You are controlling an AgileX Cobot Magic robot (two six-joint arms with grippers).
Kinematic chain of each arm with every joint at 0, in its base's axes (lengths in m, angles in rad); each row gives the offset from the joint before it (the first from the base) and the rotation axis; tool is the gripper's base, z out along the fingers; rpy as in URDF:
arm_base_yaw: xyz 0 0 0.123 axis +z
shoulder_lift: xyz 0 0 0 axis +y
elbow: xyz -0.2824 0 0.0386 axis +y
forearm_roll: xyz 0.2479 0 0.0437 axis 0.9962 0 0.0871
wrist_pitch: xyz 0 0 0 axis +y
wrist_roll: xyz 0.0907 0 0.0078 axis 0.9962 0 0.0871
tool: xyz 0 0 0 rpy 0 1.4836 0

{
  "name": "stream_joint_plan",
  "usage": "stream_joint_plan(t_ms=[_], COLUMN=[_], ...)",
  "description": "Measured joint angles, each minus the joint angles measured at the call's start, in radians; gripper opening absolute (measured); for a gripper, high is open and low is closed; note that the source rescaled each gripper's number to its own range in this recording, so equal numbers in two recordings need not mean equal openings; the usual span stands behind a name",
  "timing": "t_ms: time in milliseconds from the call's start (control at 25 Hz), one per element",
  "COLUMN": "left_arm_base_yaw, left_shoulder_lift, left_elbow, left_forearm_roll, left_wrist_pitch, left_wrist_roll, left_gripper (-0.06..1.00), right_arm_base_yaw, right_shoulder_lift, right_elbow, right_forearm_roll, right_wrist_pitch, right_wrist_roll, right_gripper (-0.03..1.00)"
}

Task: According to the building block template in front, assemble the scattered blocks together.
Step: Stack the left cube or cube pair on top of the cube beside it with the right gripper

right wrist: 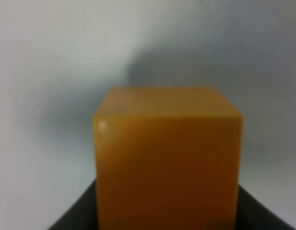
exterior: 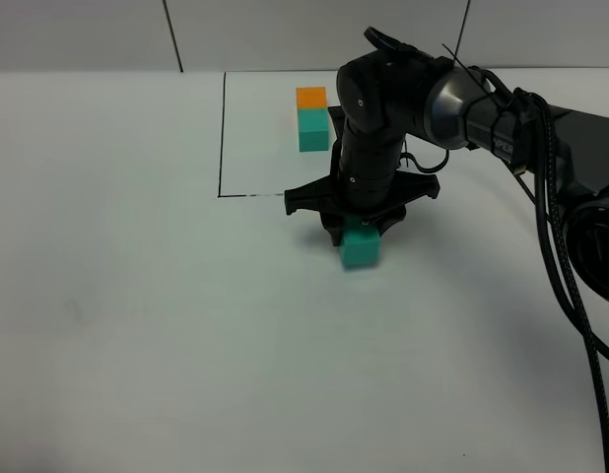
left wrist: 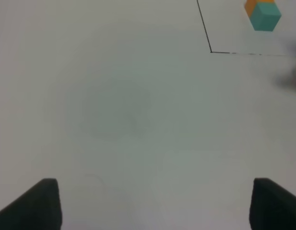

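The template is a joined orange and teal pair (exterior: 311,118) inside a thin black frame at the far middle of the table; it also shows in the left wrist view (left wrist: 263,13). The loose teal cube (exterior: 361,248) is held up just in front of the frame's near line. My right gripper (exterior: 359,225) holds it together with the loose orange cube, pointing down. In the right wrist view the gripper is shut on the loose orange cube (right wrist: 167,158), which fills the picture. The arm hides the orange cube in the high view. My left gripper (left wrist: 153,206) is open and empty over bare table, left of the frame.
The white table (exterior: 137,325) stretches wide to the left and front. The right arm's black cables (exterior: 571,296) hang along the right side. The left arm does not show in the high view.
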Motion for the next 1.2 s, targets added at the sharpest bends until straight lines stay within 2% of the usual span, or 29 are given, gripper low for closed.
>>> stream_joint_plan(t_ms=[200, 320, 520, 1200], left_arm_base_yaw=[0.000, 0.000, 0.000, 0.000], left_shoulder_lift=[0.000, 0.000, 0.000, 0.000], left_elbow=[0.000, 0.000, 0.000, 0.000], left_forearm_roll=[0.000, 0.000, 0.000, 0.000], left_wrist_pitch=[0.000, 0.000, 0.000, 0.000], left_wrist_roll=[0.000, 0.000, 0.000, 0.000], left_gripper=[0.67, 0.67, 0.67, 0.67], right_arm_base_yaw=[0.050, 0.071, 0.073, 0.073], right_shoulder_lift=[0.000, 0.001, 0.024, 0.049], right_elbow=[0.000, 0.000, 0.000, 0.000], right_forearm_roll=[-0.100, -0.136, -0.095, -0.076], right_wrist_pitch=[0.001, 0.001, 0.002, -0.005], right_wrist_roll=[0.188, 0.246, 0.246, 0.207], right_gripper=[0.02, 0.02, 0.02, 0.02])
